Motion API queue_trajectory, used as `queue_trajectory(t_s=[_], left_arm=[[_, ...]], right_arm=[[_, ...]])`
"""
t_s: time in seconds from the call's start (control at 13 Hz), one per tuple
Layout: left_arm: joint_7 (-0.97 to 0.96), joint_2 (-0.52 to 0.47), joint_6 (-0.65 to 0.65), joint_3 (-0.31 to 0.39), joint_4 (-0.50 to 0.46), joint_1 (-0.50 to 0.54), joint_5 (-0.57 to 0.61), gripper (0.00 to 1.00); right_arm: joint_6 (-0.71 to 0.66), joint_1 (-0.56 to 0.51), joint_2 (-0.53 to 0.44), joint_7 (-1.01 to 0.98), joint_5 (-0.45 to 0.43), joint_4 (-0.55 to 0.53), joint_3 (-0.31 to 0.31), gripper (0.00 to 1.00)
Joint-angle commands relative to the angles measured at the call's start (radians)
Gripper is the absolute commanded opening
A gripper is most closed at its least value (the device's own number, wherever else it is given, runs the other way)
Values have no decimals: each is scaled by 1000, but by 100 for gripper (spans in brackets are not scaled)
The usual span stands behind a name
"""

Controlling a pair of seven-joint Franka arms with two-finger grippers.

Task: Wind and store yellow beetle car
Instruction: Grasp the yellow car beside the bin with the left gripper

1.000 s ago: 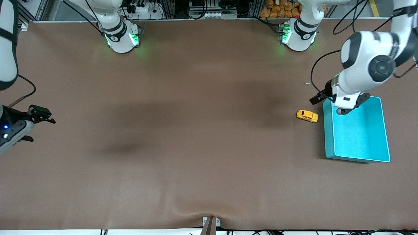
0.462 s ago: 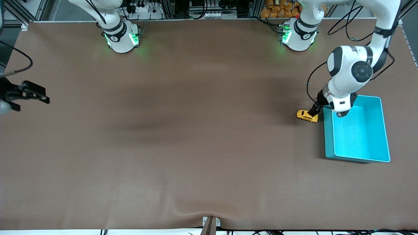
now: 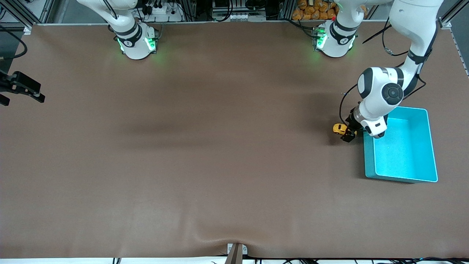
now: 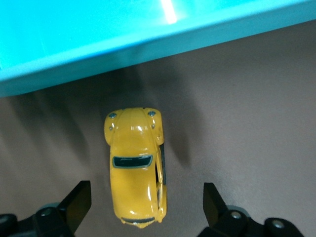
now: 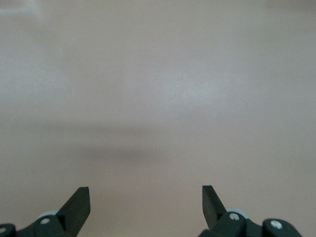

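Note:
The yellow beetle car point(image 3: 339, 128) stands on the brown table right beside the turquoise bin point(image 3: 368, 157), toward the left arm's end. My left gripper point(image 3: 346, 132) is low over it and open. In the left wrist view the yellow beetle car point(image 4: 137, 163) lies between the two black fingertips point(image 4: 79, 200), with a gap on each side and nothing touching. The bin's wall point(image 4: 148, 47) runs just past the car's rounded end. My right gripper point(image 3: 22, 96) hangs open over the table's edge at the right arm's end; the right gripper point(image 5: 145, 195) has only bare table under it.
The turquoise bin holds nothing that I can see. The brown mat has a raised wrinkle point(image 3: 234, 240) at the edge nearest the front camera. The two arm bases point(image 3: 137, 42) stand along the table's edge farthest from that camera.
My left arm swung from over the bin's corner down onto the car, its fingers now straddling it. My right gripper drifted toward the robots' side and farther off the table's end.

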Motion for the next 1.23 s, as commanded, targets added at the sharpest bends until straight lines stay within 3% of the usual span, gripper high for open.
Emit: queue_trajectory(t_s=[0.0,0.08,0.15,0.23,0.54,0.77,0.92,1.15], left_arm=[[-23,19,10,-2,13,-9,-11,71],[-41,22,12,-2,13,-9,-10,34],[-55,18,12,-2,13,-7,-8,7],[-55,6,10,-2,13,-6,-7,0],[-44,-75,-69,-17,65,-35,-4,0],[-2,-125,-326,-45,252,-26,-4,0],[168,-111,-478,-37,384,25,-4,0],[524,-74,-501,-35,449,158,-2,0]], right_arm=[[58,-15,-80,21,-3,-126,5,100],[58,-16,-79,19,-3,-127,3,100],[61,-16,-79,19,-2,-129,3,100],[62,-19,-77,12,6,-127,3,100],[56,-22,-68,10,7,-109,6,100],[51,-21,-68,9,6,-104,6,100],[50,-21,-68,10,6,-104,7,100],[42,-22,-68,10,6,-104,5,100]])
